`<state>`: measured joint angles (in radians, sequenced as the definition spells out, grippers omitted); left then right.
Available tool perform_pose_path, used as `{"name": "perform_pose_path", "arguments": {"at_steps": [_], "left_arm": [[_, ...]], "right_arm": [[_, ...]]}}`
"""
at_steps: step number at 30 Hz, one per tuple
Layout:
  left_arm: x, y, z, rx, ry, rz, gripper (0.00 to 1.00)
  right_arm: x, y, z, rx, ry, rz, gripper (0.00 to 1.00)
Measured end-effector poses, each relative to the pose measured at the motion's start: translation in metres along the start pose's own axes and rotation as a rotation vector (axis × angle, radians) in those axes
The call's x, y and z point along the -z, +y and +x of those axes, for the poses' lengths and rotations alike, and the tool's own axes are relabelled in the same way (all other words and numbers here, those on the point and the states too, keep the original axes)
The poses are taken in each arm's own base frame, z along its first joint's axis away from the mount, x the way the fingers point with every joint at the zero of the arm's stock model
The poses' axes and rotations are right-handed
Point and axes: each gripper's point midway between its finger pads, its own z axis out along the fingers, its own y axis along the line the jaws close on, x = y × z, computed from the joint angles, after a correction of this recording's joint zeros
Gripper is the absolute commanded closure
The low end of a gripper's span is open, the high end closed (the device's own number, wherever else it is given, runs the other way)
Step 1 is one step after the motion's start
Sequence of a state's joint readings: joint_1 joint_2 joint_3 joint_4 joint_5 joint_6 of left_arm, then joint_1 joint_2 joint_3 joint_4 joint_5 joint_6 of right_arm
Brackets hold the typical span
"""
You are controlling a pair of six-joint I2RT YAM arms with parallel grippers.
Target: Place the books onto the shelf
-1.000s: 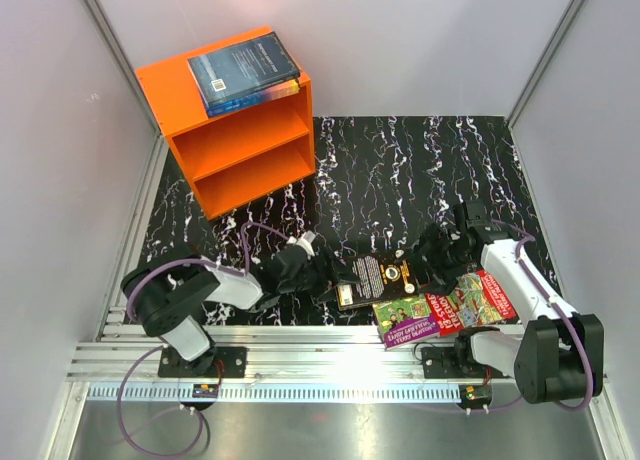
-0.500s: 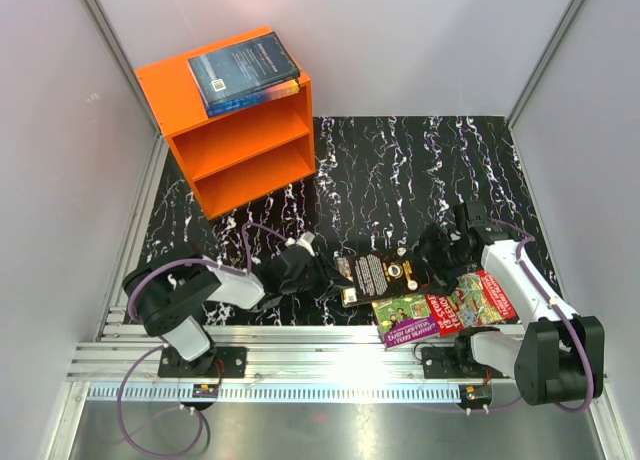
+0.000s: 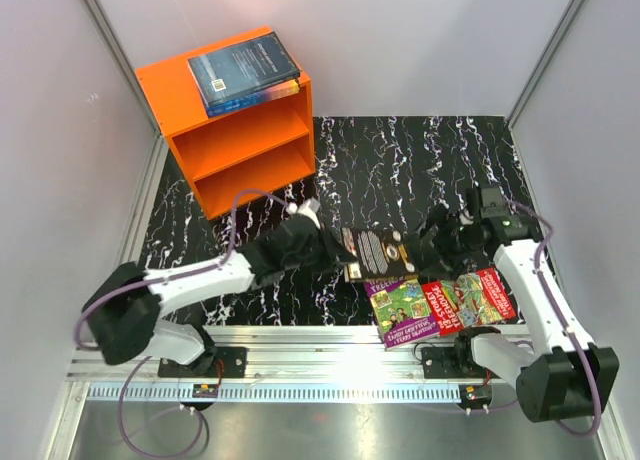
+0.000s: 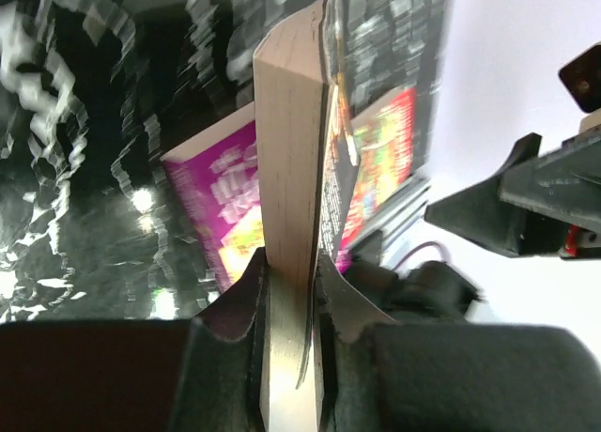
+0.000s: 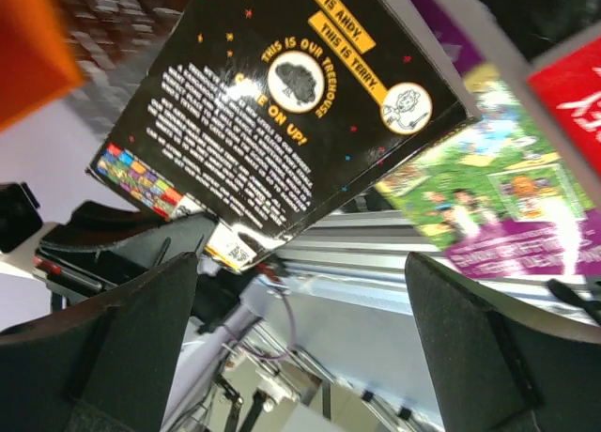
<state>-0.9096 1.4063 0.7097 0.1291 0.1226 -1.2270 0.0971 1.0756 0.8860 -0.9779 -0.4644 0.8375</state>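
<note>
- The shelf [image 3: 172, 92] stands at the far left corner of the worktop [image 3: 400, 170], its two open compartments facing the near right. Neither compartment shows a book.
- The blue book [image 3: 243, 70] lies flat on the shelf's top, not in a compartment.
- The left hand [image 3: 338, 253] reaches in from the left, and its fingers [image 4: 246, 296] are closed on the left end of the black book [image 3: 385, 252].
- In the left wrist view the page block of that book runs straight out from between the jaws. Its long axis is therefore in line with the hand, and the book seems to be raised off the worktop.
- The right hand [image 3: 432, 248] sits just beside the right end of the same book. Its fingers [image 5: 122, 343] are spread wide and hold nothing.
- The green-purple book [image 3: 402, 305] and the red book [image 3: 480, 295] lie flat near the front edge, below the black book and closer to the right arm.
- The shelf lies up and to the left of the gripped book, well apart from it, and the left arm is the nearer one. Judging by this, the carry must swing the book left and away.
</note>
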Motion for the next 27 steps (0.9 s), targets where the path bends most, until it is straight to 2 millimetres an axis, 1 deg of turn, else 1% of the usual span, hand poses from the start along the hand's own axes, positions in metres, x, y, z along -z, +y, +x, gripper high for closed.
{"name": "perform_pose_path", "arguments": {"at_steps": [2, 4, 6, 7, 9, 10, 11, 12, 13, 14, 16, 18, 21, 23, 25, 27], "left_arm": [[0.021, -0.026, -0.020, -0.039, -0.044, 0.014, 1.00], [0.047, -0.053, -0.050, -0.063, -0.107, 0.036, 1.00], [0.077, -0.080, -0.086, -0.081, -0.184, 0.054, 1.00], [0.092, -0.093, -0.109, -0.092, -0.235, 0.063, 1.00], [0.124, -0.119, -0.147, -0.117, -0.322, 0.084, 1.00], [0.141, -0.132, -0.168, -0.136, -0.371, 0.093, 1.00], [0.168, -0.152, -0.197, -0.175, -0.453, 0.117, 1.00], [0.183, -0.159, -0.213, -0.190, -0.492, 0.115, 1.00], [0.201, -0.173, -0.228, -0.214, -0.513, 0.122, 1.00], [0.216, -0.190, -0.245, -0.241, -0.540, 0.145, 1.00], [0.241, -0.217, -0.280, -0.292, -0.614, 0.197, 1.00], [0.264, -0.236, -0.309, -0.329, -0.676, 0.240, 1.00], [0.288, -0.244, -0.339, -0.345, -0.739, 0.250, 1.00], [0.299, -0.241, -0.356, -0.341, -0.767, 0.251, 1.00], [0.301, -0.231, -0.368, -0.320, -0.756, 0.254, 1.00], [0.296, -0.216, -0.379, -0.291, -0.719, 0.250, 1.00]], "right_arm": [[0.023, 0.027, -0.006, 0.023, -0.052, -0.067, 0.00], [0.051, 0.059, -0.013, 0.061, -0.116, -0.153, 0.00], [0.078, 0.087, -0.018, 0.095, -0.172, -0.230, 0.00], [0.092, 0.100, -0.018, 0.112, -0.195, -0.268, 0.00], [0.105, 0.112, -0.018, 0.130, -0.214, -0.305, 0.00], [0.109, 0.115, -0.017, 0.136, -0.217, -0.316, 0.00], [0.111, 0.117, -0.016, 0.138, -0.216, -0.323, 0.00], [0.110, 0.117, -0.015, 0.134, -0.209, -0.322, 0.01], [0.108, 0.115, -0.015, 0.128, -0.202, -0.318, 0.00], [0.104, 0.111, -0.013, 0.120, -0.192, -0.314, 0.00], [0.097, 0.102, -0.009, 0.102, -0.168, -0.297, 0.00], [0.090, 0.093, -0.003, 0.084, -0.144, -0.282, 0.00], [0.086, 0.082, 0.003, 0.067, -0.125, -0.263, 0.00], [0.087, 0.079, 0.006, 0.067, -0.124, -0.262, 0.00], [0.089, 0.079, 0.008, 0.071, -0.126, -0.268, 0.00], [0.090, 0.079, 0.009, 0.074, -0.124, -0.271, 0.00]]}}
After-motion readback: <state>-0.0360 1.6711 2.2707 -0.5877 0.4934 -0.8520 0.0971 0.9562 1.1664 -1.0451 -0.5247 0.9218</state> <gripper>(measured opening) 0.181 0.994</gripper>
